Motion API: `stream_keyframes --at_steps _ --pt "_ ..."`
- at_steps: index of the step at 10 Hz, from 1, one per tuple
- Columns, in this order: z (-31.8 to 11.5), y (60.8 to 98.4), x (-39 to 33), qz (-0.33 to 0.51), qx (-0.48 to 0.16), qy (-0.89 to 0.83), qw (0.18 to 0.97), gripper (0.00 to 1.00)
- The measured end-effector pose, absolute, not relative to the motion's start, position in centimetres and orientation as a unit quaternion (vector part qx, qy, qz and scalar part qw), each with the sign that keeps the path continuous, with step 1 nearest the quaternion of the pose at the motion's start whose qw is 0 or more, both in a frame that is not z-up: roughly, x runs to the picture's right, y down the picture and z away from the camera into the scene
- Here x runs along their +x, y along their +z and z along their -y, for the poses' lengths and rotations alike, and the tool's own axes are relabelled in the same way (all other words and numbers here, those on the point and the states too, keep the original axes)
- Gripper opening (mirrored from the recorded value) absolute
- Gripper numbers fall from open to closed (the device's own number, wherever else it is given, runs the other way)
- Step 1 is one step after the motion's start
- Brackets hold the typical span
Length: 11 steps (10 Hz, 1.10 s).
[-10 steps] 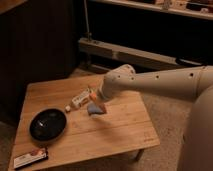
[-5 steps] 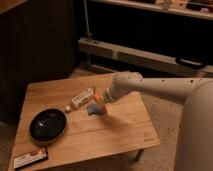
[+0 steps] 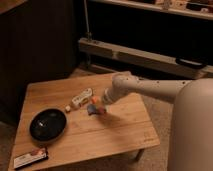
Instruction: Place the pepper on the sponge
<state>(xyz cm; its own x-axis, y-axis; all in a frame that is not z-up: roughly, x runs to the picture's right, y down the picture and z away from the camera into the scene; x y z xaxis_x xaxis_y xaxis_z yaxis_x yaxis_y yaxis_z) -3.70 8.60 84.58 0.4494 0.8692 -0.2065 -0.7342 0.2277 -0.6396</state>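
Bowl [image 3: 48,125] sits on the table [image 3: 125,135]. Right of the bowl lies the sponge [image 3: 91,109], with the gripper [image 3: 101,101] just above it and the pepper [image 3: 94,100] at its tip. Tube [image 3: 81,97] lies behind-right of the bowl, packet [image 3: 31,158] in front.

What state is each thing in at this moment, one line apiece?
gripper: shut on the pepper, low over the sponge.
pepper: held, not released; contact with the sponge unclear.
sponge: flat on the table, partly hidden.
bowl: upright, looks empty.
tube: lying on its side.
packet: lying flat near the table's edge.
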Motion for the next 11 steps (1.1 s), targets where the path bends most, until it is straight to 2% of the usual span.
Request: stream_keyframes --at_steps 11 --pt "-8.41 85.81 -3.99 0.059 -0.345 0.505 0.789 0.14"
